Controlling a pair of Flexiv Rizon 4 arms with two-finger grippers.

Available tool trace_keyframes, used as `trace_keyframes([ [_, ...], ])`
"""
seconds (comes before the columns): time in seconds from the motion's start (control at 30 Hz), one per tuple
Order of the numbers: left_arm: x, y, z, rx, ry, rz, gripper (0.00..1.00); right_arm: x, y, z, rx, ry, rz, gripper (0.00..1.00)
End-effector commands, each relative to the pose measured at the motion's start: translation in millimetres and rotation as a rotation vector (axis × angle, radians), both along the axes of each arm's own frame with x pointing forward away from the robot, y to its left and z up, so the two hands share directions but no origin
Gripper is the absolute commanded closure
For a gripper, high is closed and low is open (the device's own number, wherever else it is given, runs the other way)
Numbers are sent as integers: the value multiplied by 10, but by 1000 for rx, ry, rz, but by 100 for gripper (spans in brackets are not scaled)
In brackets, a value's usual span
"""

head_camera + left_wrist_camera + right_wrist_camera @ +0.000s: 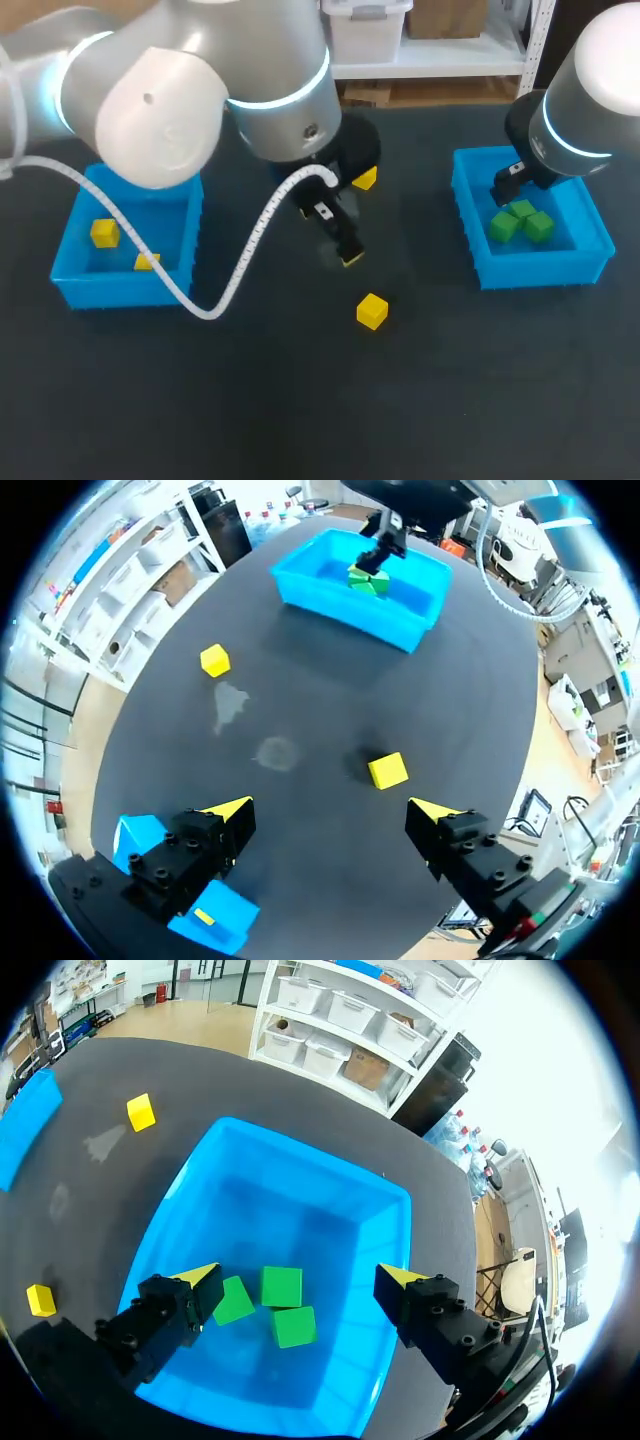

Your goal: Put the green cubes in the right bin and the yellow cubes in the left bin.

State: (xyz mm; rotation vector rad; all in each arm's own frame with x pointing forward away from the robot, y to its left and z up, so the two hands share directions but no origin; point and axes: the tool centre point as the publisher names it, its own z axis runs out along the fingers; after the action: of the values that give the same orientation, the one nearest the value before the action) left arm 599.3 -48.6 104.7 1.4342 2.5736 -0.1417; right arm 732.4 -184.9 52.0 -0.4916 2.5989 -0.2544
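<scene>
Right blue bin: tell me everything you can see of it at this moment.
The right blue plastic-looking bin is a rectangular, open-topped tray with thin upright walls, standing level on the dark table at its right side. Three green cubes lie clustered close together on its floor; the rest of the floor is bare. The right arm's open hand hangs above them, touching neither cubes nor walls as far as can be seen.

Robotics lab: left arm (pixel 150 100), right arm (pixel 590 90), dark table (pixel 300 400), blue bins (pixel 540 270).
</scene>
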Motion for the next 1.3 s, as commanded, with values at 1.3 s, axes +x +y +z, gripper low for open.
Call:
trace_keyframes([
  [1.3,-285,-634,-990,197,99,-87,0,-11,-5,-3,0,-4,-1,0],
])
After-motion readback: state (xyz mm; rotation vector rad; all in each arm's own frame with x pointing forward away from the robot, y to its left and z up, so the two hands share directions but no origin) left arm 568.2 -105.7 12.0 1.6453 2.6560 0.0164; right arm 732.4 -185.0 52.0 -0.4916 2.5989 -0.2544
